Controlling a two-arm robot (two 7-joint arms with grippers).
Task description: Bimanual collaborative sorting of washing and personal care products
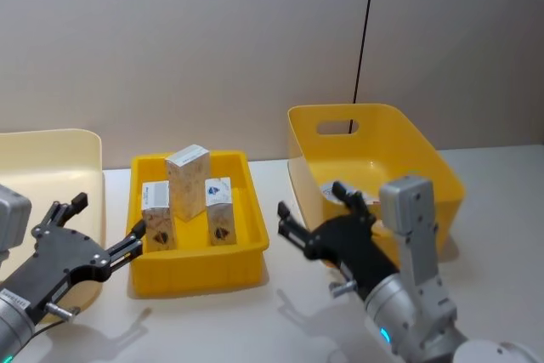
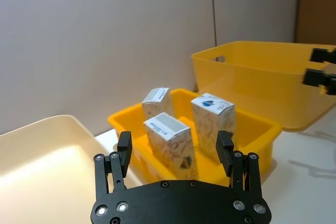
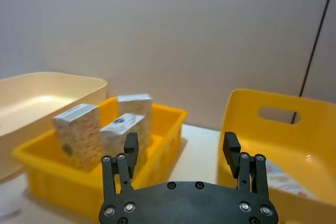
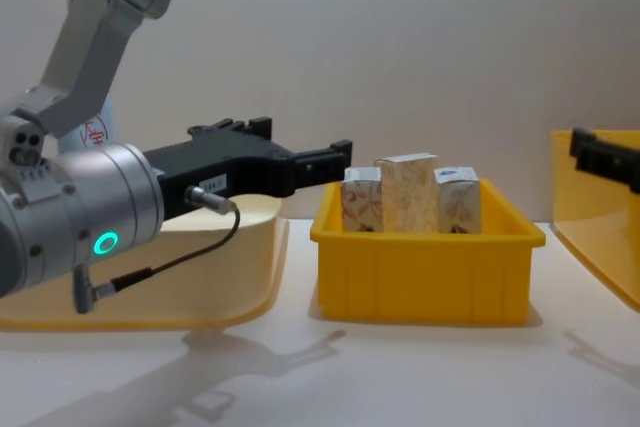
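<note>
Left claw (image 1: 108, 217) is hovering open, jaws spread wide and gripping nothing, above the table (image 1: 246, 329) toward its left edge. It is positioned at the right side of the cream bin (image 1: 51, 167), with its fingertips pointing toward the small yellow bin (image 1: 200, 271). Right claw (image 1: 313, 201) is likewise hovering open and empty, at the near wall of the large yellow bin (image 1: 374, 138), which is standing toward the right edge of the table. Three cartons (image 1: 187, 180) are standing upright, close together, inside the small yellow bin at the middle of the table: one behind, two in front. One pale-blue tube (image 3: 281, 174) with red print is lying on the floor of the large yellow bin. One second tube (image 4: 97, 127) is showing behind the left arm in the chest view; its resting place cannot be told.
</note>
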